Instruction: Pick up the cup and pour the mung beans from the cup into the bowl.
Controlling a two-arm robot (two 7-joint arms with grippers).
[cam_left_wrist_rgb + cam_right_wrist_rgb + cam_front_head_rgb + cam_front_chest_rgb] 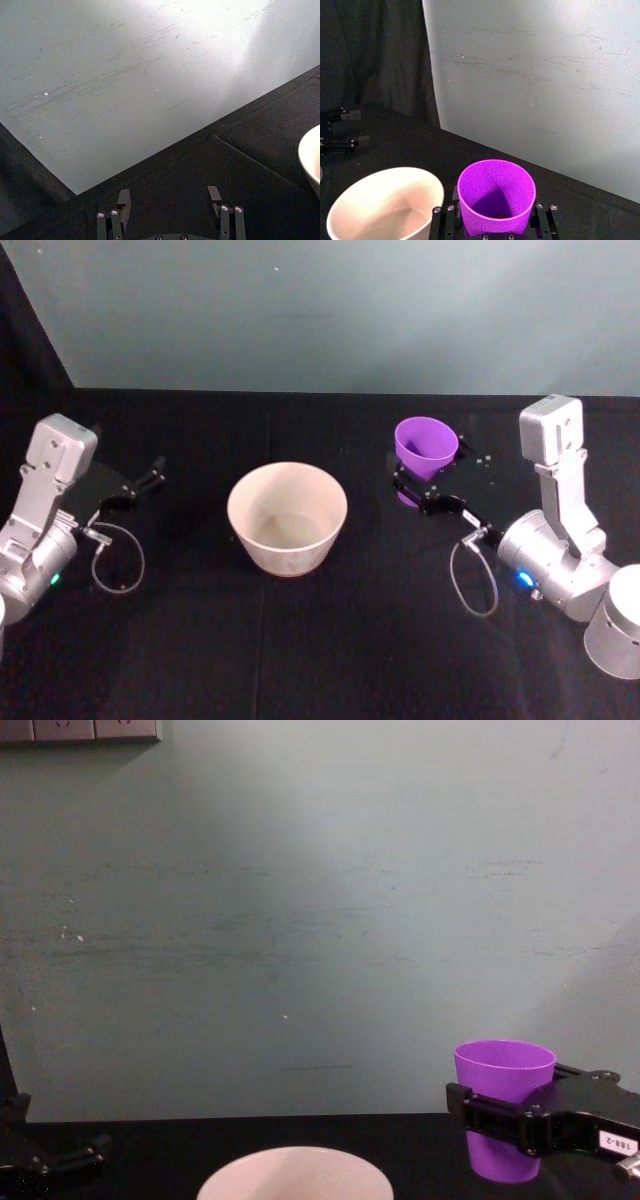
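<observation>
- Bare tabletop (380, 570) separates the bowl (287, 517) from the cup (426, 445) held in the right hand (428, 472).
- Space above the bowl is unobstructed.
- Far side is bounded by the wall (330, 310).

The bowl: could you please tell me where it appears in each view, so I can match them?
Head view: the bowl stands at the centre.
Left wrist view: its rim at the frame's edge, past the open left gripper.
Right wrist view: beside the cup in the right gripper.
Chest view: its rim at bottom centre.
Shared landmark: the pale wall behind.
</observation>
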